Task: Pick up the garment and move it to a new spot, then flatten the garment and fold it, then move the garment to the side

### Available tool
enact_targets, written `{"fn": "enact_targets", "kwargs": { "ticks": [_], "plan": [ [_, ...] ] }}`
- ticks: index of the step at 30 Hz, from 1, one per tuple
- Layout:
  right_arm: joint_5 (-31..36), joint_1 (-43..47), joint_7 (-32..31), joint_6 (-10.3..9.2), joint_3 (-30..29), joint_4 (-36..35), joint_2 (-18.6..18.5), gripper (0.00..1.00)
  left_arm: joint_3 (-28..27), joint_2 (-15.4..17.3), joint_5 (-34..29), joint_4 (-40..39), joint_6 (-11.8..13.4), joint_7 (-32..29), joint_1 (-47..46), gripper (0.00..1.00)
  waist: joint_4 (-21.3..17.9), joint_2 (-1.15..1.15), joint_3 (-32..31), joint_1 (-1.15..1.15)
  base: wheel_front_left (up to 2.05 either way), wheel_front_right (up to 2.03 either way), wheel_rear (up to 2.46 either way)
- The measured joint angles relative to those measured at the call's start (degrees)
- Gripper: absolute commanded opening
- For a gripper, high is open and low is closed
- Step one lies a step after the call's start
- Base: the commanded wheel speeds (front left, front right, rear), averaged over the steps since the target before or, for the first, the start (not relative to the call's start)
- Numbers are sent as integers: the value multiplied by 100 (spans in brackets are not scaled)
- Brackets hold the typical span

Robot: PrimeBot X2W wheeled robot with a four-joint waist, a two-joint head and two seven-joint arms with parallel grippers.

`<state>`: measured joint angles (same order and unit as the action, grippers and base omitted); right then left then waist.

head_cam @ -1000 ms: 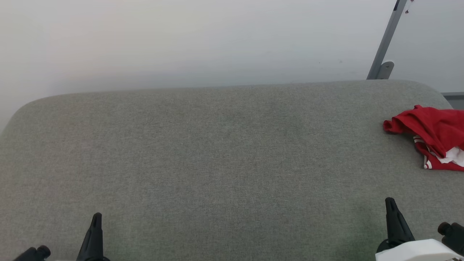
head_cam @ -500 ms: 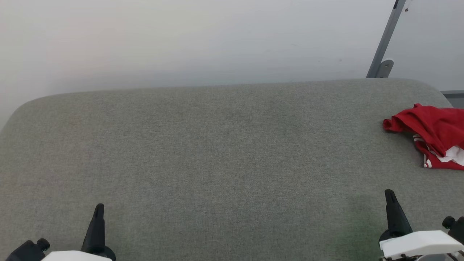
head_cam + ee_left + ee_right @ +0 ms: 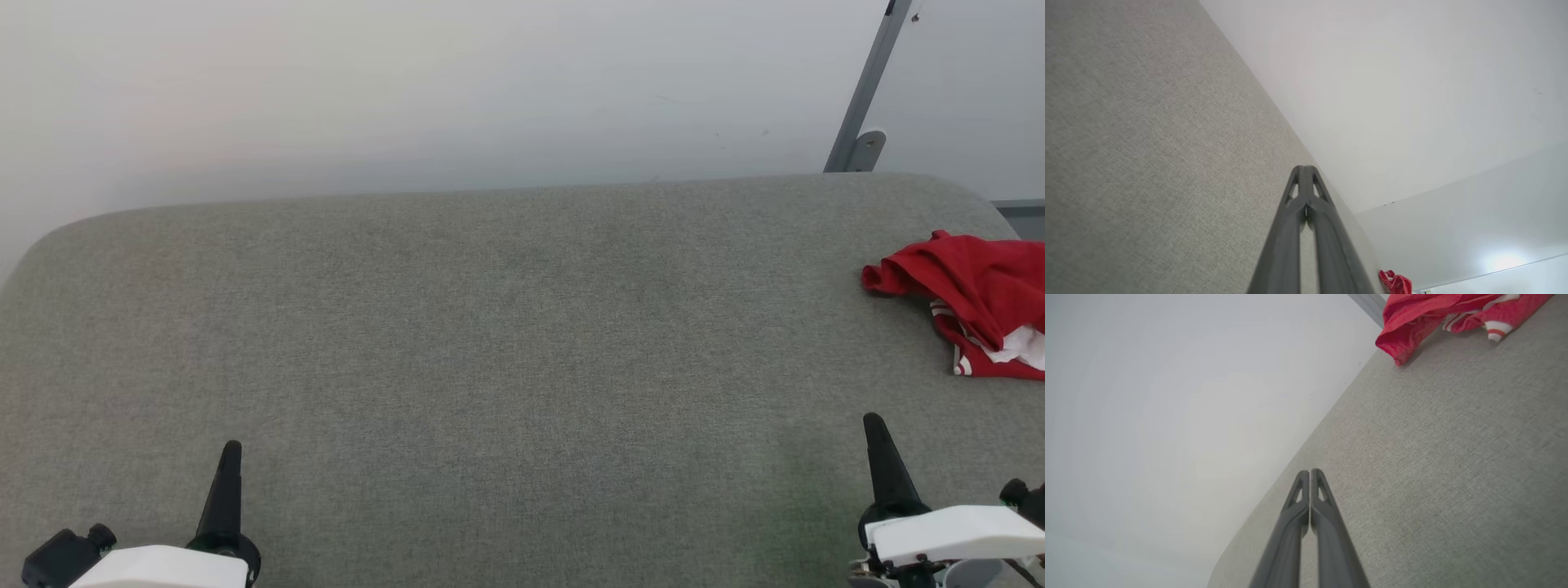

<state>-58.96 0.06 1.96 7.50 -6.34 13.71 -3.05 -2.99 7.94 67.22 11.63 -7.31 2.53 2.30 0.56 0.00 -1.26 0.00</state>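
Currently, the garment (image 3: 976, 298) is lying crumpled near the far right corner of the grey fabric surface (image 3: 490, 343), partly running past the head view's right edge. The left gripper (image 3: 231, 447) and the right gripper (image 3: 873, 420) are pointing toward the pale wall (image 3: 408, 82), each with fingers pressed together and pinching nothing. The right gripper is sitting nearer the garment, yet well apart from it.
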Motion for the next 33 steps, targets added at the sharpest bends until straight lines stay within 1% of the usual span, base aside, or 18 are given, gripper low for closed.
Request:
{"fn": "enact_targets", "kwargs": {
  "ticks": [33],
  "plan": [
    [-1746,-310,-452,0,-10,13,10,0,-171,-253,1292,123,0,-461,-439,0,-25,0,65,0,0,0,0]
  ]
}}
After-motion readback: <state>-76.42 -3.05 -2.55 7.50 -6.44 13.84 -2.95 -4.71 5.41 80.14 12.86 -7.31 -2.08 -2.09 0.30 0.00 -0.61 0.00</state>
